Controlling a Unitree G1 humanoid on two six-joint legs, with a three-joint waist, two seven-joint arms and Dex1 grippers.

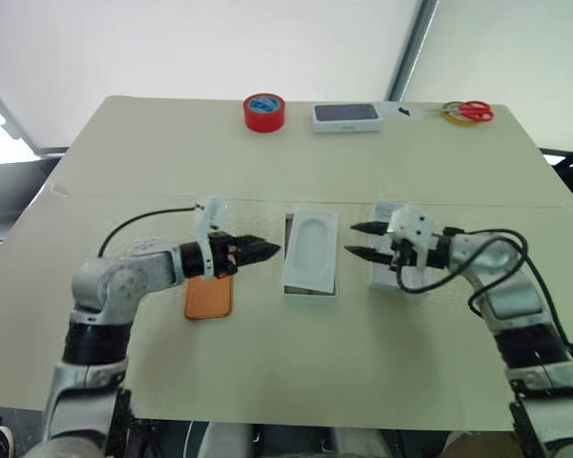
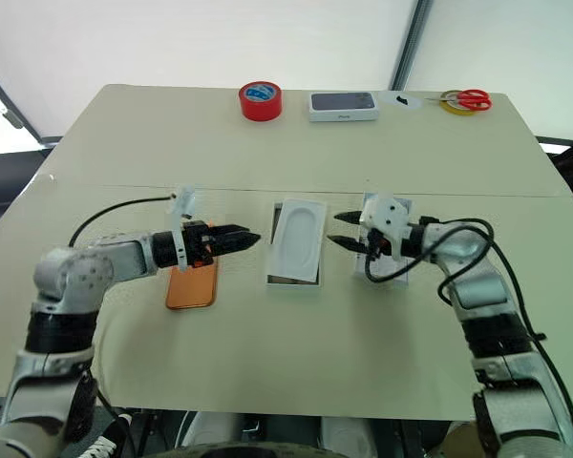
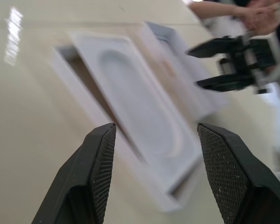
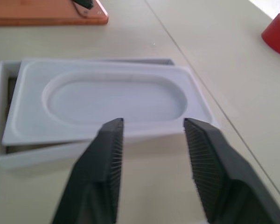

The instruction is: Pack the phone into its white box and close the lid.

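Shallow white cardboard tray (image 1: 310, 288) mid-table, long axis running away, oval-recessed white insert (image 1: 312, 250) askew on top. Flanked by left gripper (image 1: 265, 252) and right gripper (image 1: 363, 240), both unclenched, empty. Flat orange smartphone (image 1: 208, 298) just left, beneath the nearer left gripper.

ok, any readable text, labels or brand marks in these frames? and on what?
No text can be read.
Far white box showing a dark phone: small mark on its front edge, too small to read.
Red tape roll: blue-white label on top, too blurred to read.
Phone, white insert, white box: no print visible.
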